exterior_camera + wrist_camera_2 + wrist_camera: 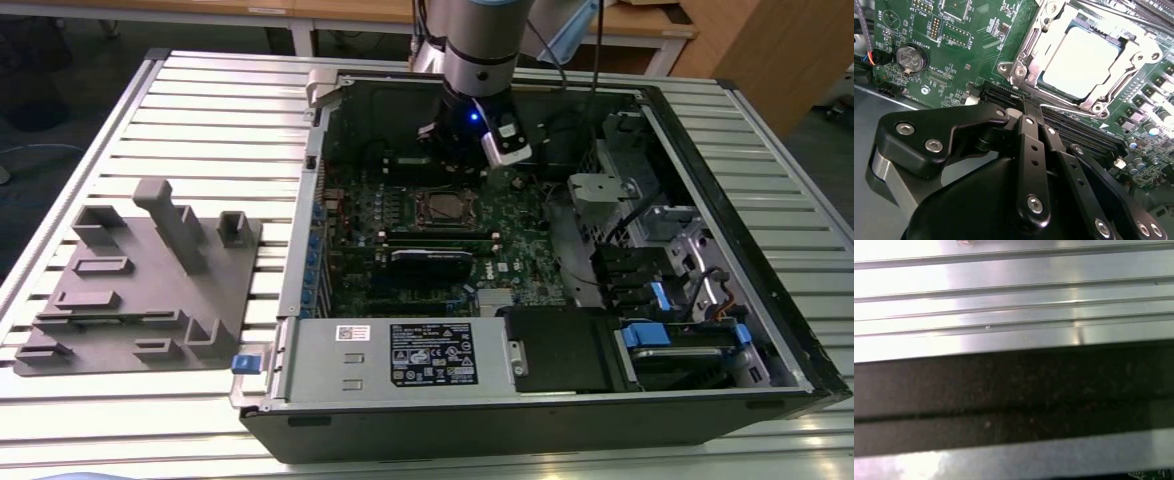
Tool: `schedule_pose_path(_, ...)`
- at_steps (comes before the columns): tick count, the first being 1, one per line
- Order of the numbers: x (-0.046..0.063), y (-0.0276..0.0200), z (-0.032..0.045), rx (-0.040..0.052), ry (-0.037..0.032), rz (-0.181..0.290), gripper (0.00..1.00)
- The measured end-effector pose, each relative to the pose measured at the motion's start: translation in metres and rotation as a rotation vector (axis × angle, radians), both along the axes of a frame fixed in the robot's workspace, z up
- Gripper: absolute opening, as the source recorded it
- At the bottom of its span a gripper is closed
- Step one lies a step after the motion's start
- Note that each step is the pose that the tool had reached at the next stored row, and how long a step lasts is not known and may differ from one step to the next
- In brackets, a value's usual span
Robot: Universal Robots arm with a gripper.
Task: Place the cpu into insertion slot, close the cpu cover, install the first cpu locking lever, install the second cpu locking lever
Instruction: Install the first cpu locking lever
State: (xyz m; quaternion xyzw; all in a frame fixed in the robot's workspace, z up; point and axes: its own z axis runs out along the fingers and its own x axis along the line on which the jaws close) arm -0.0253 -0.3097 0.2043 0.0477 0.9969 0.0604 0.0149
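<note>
My pincer (1030, 106) was clenched tight, with nothing in it. It hung over the green board (974, 50) inside the computer case (561, 410). The cpu (1081, 57) lay flat in the insertion slot (441, 207), a little way past my pincer's tips and not touching them. The cpu cover (1030, 46) lay flat around it, its shiny frame on the edges.

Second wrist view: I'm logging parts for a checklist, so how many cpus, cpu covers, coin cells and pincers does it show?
cpu: 1
cpu cover: 1
coin cell: 1
pincer: 1
Total: 4
</note>
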Motion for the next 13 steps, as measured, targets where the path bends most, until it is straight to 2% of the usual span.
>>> schedule_pose_path(13, -0.0008, 0.0003, 0.0001, -0.0003, 0.0002, -0.047, 0.11)
